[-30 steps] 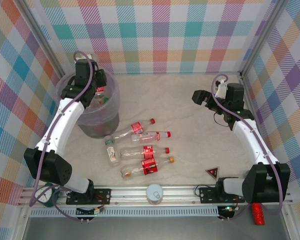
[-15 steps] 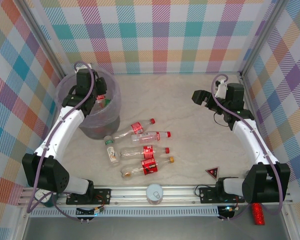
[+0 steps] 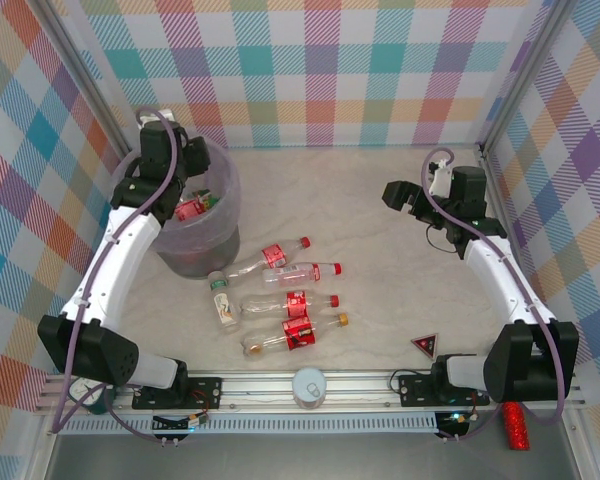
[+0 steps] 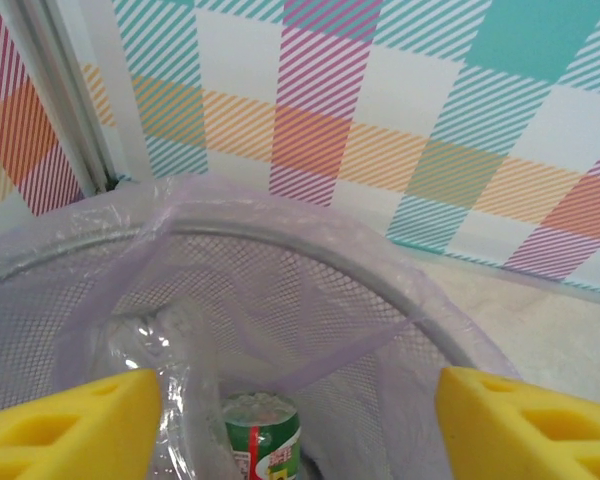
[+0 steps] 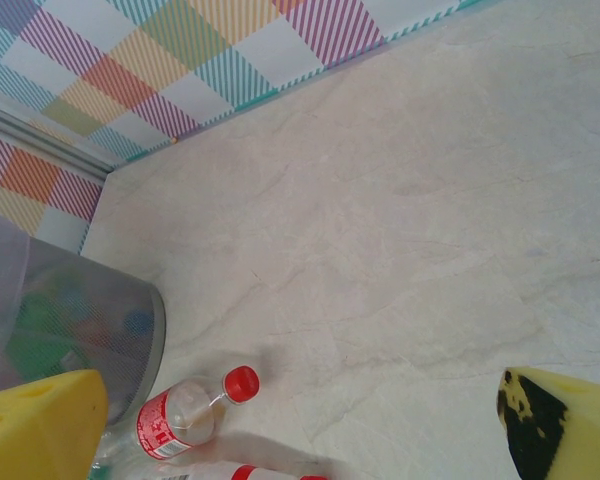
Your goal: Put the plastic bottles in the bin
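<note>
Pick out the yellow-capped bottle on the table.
The bottle nearest the arms' bases, cap pointing right; the other four there have red or white caps.

Nothing legible. Red labels on clear plastic bottles [image 3: 296, 330]: print too small. Red triangular sign [image 3: 425, 346]: mark unreadable.

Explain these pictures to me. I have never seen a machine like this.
Two white robot arms stand bolted at the table's near edge. The overhead picture looks down on both; the other two come from a camera on each wrist. The left arm's yellow fingers hang open above the round grey mesh bin lined with a translucent pale-purple plastic bag, holding nothing; a green-labelled bottle sits inside. The right arm's fingers are open and empty too. Five small clear plastic bottles lie on the pale table, waiting to be binned.
</note>
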### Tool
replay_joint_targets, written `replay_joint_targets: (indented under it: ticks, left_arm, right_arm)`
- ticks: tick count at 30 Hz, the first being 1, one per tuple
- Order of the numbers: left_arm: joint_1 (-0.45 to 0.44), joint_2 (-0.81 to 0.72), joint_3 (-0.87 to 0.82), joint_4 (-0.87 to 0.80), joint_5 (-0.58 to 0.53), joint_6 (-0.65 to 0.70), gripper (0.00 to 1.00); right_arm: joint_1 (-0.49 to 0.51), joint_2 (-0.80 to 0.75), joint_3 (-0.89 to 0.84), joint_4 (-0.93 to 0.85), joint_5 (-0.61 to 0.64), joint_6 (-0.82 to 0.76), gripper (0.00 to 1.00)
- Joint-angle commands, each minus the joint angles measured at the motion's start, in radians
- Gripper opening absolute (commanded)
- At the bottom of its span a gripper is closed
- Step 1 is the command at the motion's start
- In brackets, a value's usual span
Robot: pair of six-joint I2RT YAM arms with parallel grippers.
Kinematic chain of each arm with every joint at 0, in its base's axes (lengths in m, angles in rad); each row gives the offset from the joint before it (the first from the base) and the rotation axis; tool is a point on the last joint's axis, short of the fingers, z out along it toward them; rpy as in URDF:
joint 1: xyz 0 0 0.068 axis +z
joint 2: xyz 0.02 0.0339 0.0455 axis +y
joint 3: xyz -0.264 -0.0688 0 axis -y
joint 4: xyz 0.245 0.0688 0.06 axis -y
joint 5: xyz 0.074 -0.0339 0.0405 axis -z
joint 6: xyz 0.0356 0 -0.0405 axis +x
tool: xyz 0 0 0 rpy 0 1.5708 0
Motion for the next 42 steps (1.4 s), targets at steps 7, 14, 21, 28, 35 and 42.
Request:
replay_joint_targets:
  ticks: [7, 14, 21, 28, 35, 42]
  left_arm:
    - [-0.037, -0.055, -0.017, -0.087, -0.016, 0.062, 0.67]
    - [-0.269, -0.089, 0.12, -0.249, -0.104, 0.202, 0.69]
    - [-0.474, 0.006, 0.249, -0.406, 0.079, 0.247, 0.69]
    - [-0.558, 0.156, 0.282, -0.498, 0.301, 0.231, 0.69]
    - [-0.633, 0.264, 0.255, -0.502, 0.174, 0.211, 0.68]
    - [-0.665, 0.406, 0.325, -0.505, 0.123, 0.21, 0.68]
  right_arm:
    - [-0.004, -0.027, 0.07, -0.071, -0.013, -0.048, 1.0]
    - [-0.005, -0.08, 0.087, -0.258, -0.007, -0.149, 1.0]
    - [-0.004, -0.18, -0.001, -0.451, -0.037, -0.207, 0.99]
    - [-0.036, -0.201, -0.06, -0.502, -0.004, -0.21, 0.97]
    - [-0.048, -0.191, -0.119, -0.414, -0.05, -0.18, 0.96]
    - [-0.068, -0.214, -0.219, -0.277, -0.056, -0.098, 0.95]
